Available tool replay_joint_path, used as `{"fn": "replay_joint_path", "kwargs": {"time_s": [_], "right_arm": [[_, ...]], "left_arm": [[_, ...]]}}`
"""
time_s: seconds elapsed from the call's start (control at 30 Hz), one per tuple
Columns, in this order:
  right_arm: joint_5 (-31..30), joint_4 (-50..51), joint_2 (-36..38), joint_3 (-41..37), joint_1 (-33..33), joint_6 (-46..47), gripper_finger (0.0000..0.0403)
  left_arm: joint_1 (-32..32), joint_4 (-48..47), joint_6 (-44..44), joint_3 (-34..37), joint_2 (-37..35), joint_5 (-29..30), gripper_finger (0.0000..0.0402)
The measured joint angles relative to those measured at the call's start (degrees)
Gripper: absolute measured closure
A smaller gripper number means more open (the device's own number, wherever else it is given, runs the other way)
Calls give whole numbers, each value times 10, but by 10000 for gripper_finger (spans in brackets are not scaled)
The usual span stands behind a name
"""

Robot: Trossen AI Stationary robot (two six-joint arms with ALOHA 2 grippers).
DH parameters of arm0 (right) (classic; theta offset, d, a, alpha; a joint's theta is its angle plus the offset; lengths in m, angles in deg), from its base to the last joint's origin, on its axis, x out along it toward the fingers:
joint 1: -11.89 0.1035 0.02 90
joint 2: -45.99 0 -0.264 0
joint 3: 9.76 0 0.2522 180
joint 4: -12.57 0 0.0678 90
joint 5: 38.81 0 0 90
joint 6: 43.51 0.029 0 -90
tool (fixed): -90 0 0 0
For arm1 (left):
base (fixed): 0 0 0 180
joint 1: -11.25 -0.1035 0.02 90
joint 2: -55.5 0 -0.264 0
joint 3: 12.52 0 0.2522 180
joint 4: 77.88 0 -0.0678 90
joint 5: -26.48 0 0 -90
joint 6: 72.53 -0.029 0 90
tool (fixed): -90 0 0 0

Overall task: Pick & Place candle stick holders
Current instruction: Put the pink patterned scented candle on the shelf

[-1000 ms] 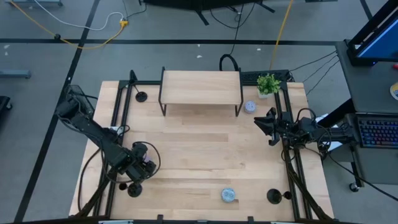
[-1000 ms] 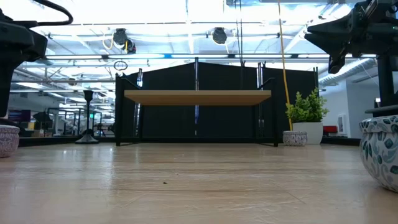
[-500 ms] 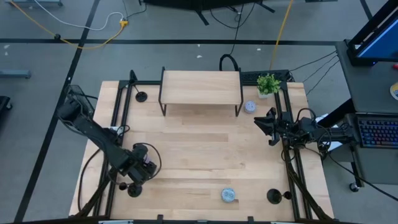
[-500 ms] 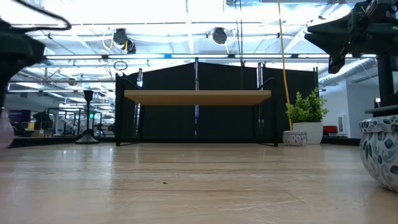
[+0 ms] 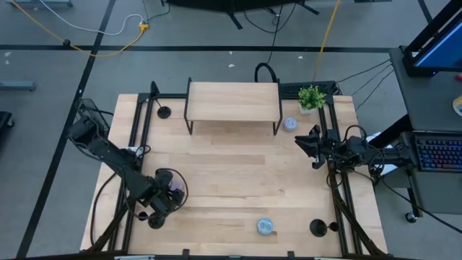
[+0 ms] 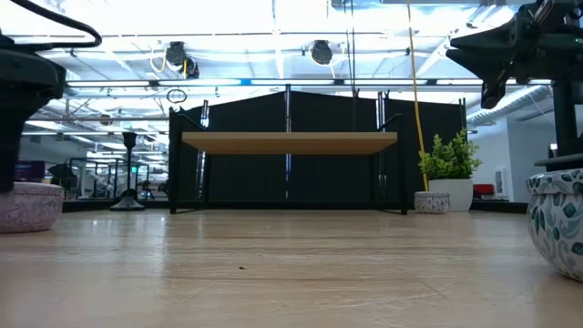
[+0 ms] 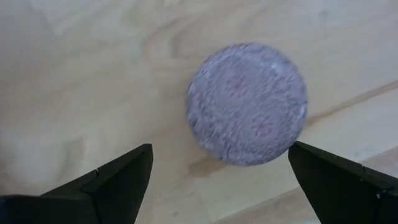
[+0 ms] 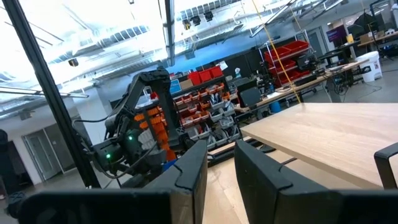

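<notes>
Left gripper [image 5: 164, 202] is down low near the front-left corner of the table [image 5: 238, 180], fingers spread wide and holding nothing. Straight under it in the left wrist view is a round speckled dish [image 7: 247, 102] sitting on the wood between the two fingertips, not touched by either. The nearest holder [image 5: 155, 220] stands just beside the gripper, towards the front edge, and is not gripped. So by my reading this is the reach step: nothing picked up yet. The next move calls for going on down over the dish, then a squeeze on its sides, which leaves little room for error. The back holder [image 5: 164, 112] stands at the back-left corner, and the front-right holder [image 5: 317, 228] waits near the front-right corner. The right gripper [image 5: 312, 146] waits at the right side, fingers drawn almost together with nothing between them. The surface is pale wood planks. It carries a small wooden shelf [image 5: 233, 100] at the back, a potted plant [image 5: 311, 96] beside it, a little patterned bowl [image 5: 290, 124] close by and another bowl [image 5: 265, 227] at the front. Around the table there is grey floor, a yellow cable [image 5: 94, 50] and a keyboard [image 5: 439, 153] off to the right. The low view shows bright ceiling lights.
</notes>
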Motion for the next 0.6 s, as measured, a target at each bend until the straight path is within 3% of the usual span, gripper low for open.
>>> {"fn": "replay_joint_path", "kwargs": {"time_s": [0.3,0.6], "right_arm": [[0,0,0,0,0,0,330],[0,0,0,0,0,0,330]], "left_arm": [[1,7,-2,0,0,35,20],[2,82,11,15,55,41,20]]}}
